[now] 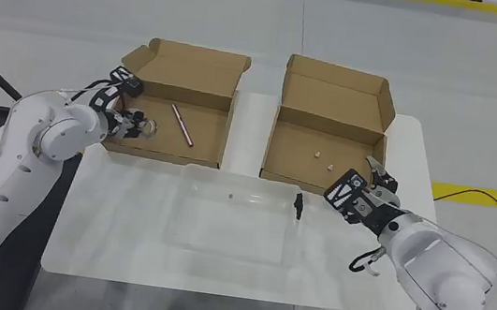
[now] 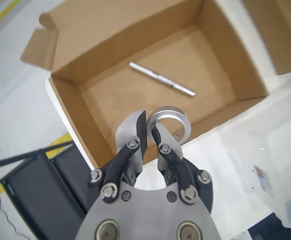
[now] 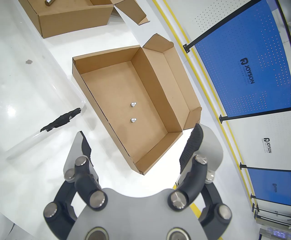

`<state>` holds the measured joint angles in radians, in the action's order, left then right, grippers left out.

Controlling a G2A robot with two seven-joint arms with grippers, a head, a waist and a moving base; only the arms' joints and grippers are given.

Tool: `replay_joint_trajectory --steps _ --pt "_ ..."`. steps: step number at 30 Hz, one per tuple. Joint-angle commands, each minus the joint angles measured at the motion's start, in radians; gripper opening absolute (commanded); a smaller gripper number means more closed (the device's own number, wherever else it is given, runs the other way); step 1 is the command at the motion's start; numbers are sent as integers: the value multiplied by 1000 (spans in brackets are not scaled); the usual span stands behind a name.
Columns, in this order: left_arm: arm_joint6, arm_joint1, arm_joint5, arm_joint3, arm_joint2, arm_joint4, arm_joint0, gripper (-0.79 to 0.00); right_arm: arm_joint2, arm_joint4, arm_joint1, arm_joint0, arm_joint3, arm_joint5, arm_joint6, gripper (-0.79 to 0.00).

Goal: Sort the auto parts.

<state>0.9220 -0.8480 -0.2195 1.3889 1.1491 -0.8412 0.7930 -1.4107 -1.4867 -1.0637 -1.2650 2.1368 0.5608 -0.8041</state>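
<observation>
In the top view the left box (image 1: 208,137), upper left, holds a metal rod (image 1: 182,125) and the right box (image 1: 296,152) two small studs (image 3: 133,120); a clear tray (image 1: 230,223) with black tape (image 1: 299,203) lies below them. The left gripper (image 2: 150,128), over the left box's left end, clamps a metal ring (image 2: 169,113); the right gripper (image 3: 138,141) sits spread by the right box's lower-right corner.

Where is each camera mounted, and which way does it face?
Top view: above the arms, looking down at the table; left gripper and right gripper show.
Left wrist view: on the left wrist, facing the left box past the left gripper, shut on a ring.
Right wrist view: on the right wrist, facing the right box past the open right gripper.
Shared: top and left wrist views both show the rod in the left box.
</observation>
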Motion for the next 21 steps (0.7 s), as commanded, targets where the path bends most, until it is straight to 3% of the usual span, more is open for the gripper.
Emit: replay_joint_trajectory --steps 1,10,12,13,14,21 --pt "5 -19 81 -54 -64 -46 -29 -785 0 0 0 0 0 0 0 0" --pt "-55 -104 177 -229 -244 -70 -160 -785 0 0 0 0 0 0 0 0" --pt "-57 -117 181 -253 -264 -73 -182 -486 0 0 0 0 0 0 0 0" --pt "-57 -123 182 -263 -270 -73 -192 -225 0 0 0 0 0 0 0 0" --pt "-56 -127 183 -272 -274 -75 -201 -18 0 0 0 0 0 0 0 0" --pt "-64 -136 202 -284 -254 -69 -214 0 0 0 0 0 0 0 0 0"
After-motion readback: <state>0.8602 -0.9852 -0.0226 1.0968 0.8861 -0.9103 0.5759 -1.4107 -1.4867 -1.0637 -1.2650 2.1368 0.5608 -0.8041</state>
